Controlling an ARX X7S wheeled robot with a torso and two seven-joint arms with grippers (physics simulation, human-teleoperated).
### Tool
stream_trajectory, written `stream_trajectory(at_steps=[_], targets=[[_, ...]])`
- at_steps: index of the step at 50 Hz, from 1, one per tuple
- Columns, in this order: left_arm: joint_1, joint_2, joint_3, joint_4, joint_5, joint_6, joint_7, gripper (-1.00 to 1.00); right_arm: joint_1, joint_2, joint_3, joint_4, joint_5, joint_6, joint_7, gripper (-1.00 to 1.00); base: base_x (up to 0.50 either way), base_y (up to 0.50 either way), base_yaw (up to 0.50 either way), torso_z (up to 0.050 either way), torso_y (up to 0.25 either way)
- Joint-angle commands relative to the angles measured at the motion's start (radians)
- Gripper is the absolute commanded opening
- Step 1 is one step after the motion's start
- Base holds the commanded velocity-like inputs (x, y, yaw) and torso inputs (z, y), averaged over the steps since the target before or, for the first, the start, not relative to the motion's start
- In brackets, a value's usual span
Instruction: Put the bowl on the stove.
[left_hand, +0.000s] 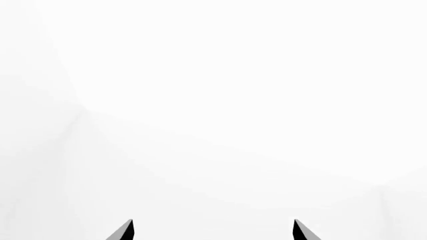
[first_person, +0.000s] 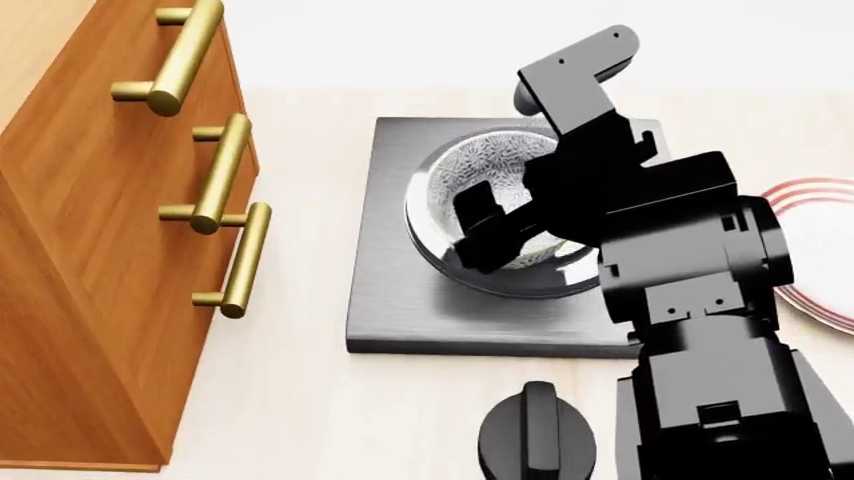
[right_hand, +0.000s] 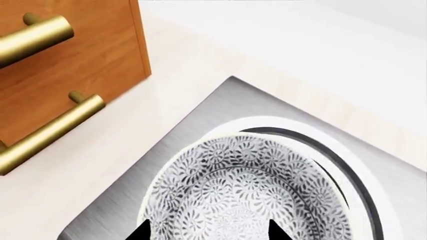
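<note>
Saw a wooden cabinet (first_person: 80, 250) at the far left of the head view, with brass bar handles (first_person: 220, 175) on its face. Found pale tabletop (first_person: 307, 420) beside it, running under everything else.

Located the stove (first_person: 387, 300) just right of the cabinet, apart from it: a square dark-grey slab lying flat. Found the bowl (first_person: 487, 165) on the stove, seated on the raised round burner (first_person: 434, 250) and inside the burner's outline, mouth up, grey-blue floral pattern showing. Confirmed the same from the right wrist view, with the burner's rim showing beyond the bowl's top and right side.

Noted the right gripper (first_person: 501, 235) over the near part of the bowl, its arm covering the bowl's right side. Saw its two tips parted in the wrist view, right gripper (right_hand: 208, 232), with only the patterned inside of the bowl between them and nothing clasped. Could not tell whether the tips touched the bowl.

Spotted a black round knob (first_person: 537, 430) on the table in front of the stove, apart from it. Caught a white plate with red rim rings (first_person: 821, 250) at the far right, partly hidden by the arm.

Saw the left gripper (left_hand: 213, 231) only in its own wrist view: tips wide apart, nothing between them, blank white beyond.
</note>
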Motion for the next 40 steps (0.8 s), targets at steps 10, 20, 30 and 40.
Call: stream_trajectory(at_steps=[10, 20, 30, 40], targets=[[-0.001, -0.003, 0.005, -0.005, 0.003, 0.005, -0.003, 1.00, -0.033, -0.015, 0.089, 0.000, 0.007, 0.035, -0.158, 1.00, 0.00, 0.00, 0.00, 0.000, 0.000], [-0.003, -0.002, 0.003, -0.008, -0.007, 0.008, -0.009, 1.00, -0.024, -0.015, 0.119, 0.000, 0.006, -0.030, -0.191, 1.00, 0.00, 0.00, 0.00, 0.000, 0.000], [-0.004, -0.003, 0.005, -0.008, -0.008, 0.009, -0.014, 1.00, -0.022, 0.004, 0.164, 0.000, 0.009, -0.141, -0.190, 1.00, 0.00, 0.00, 0.00, 0.000, 0.000], [-0.005, -0.008, 0.005, -0.007, -0.010, 0.008, -0.016, 1.00, -0.042, 0.046, 0.252, 0.000, 0.030, -0.267, -0.133, 1.00, 0.00, 0.00, 0.00, 0.000, 0.000]])
